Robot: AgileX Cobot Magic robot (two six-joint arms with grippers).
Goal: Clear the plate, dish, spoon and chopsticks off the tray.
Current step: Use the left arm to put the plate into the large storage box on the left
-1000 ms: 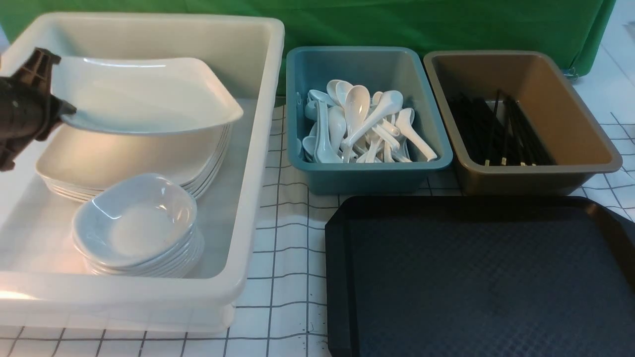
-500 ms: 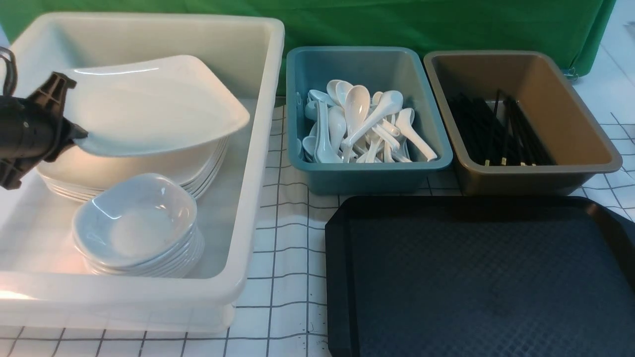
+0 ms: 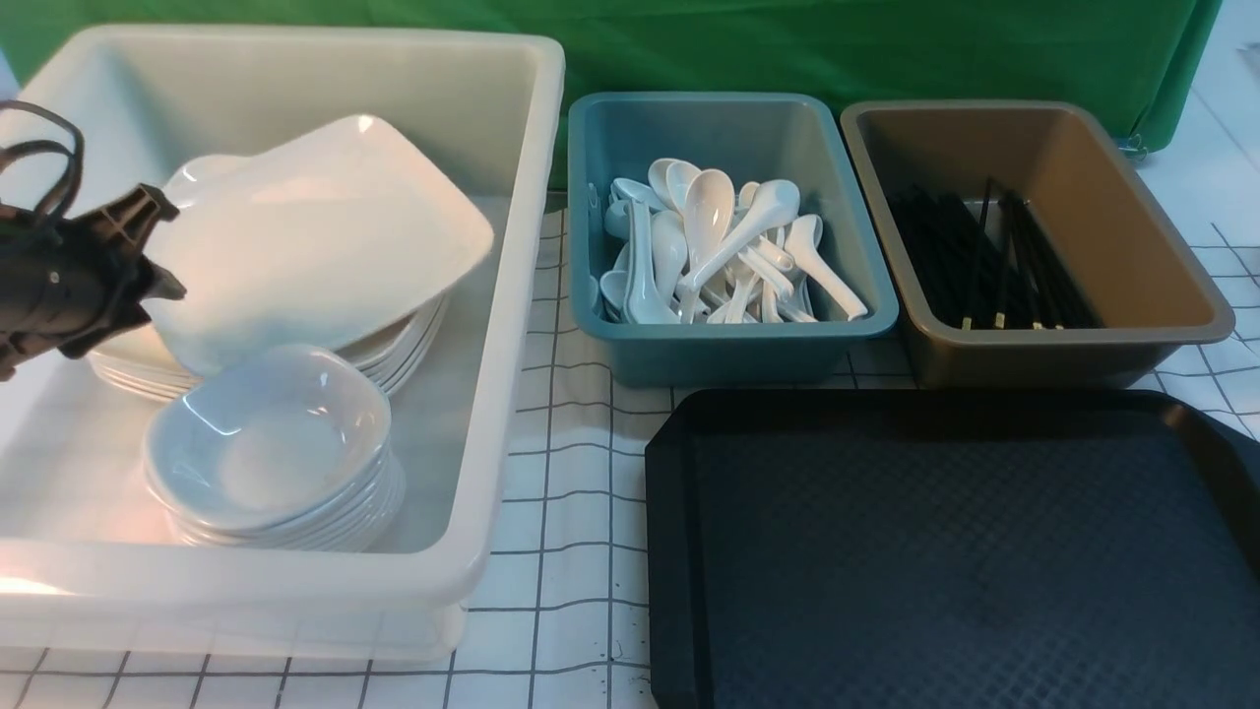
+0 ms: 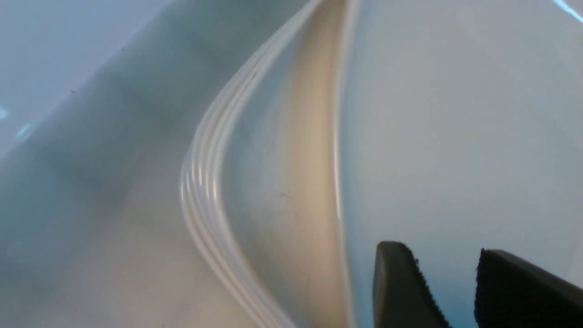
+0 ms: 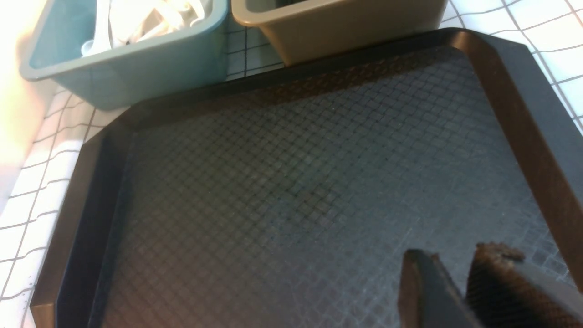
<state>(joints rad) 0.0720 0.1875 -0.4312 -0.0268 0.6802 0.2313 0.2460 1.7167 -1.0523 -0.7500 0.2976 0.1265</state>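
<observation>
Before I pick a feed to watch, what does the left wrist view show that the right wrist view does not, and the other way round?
Only the left wrist: the stack of plates, the tilted plate over it, and the left gripper, open.
Only the right wrist: the black tray with nothing on its visible part, the teal tub with white spoons, the brown tub, and the right gripper, open.
Both: white ware and a pair of dark fingertips.

One tray (image 3: pixel 945 551), one white bin (image 3: pixel 492 325), one teal tub (image 3: pixel 728 356), one brown tub (image 3: pixel 1034 359). Plates (image 3: pixel 325 226), dishes (image 3: pixel 276 443), spoons (image 3: pixel 706 212): several each, exact counts unclear. Chopsticks (image 3: pixel 1048 266): many, overlapped.
</observation>
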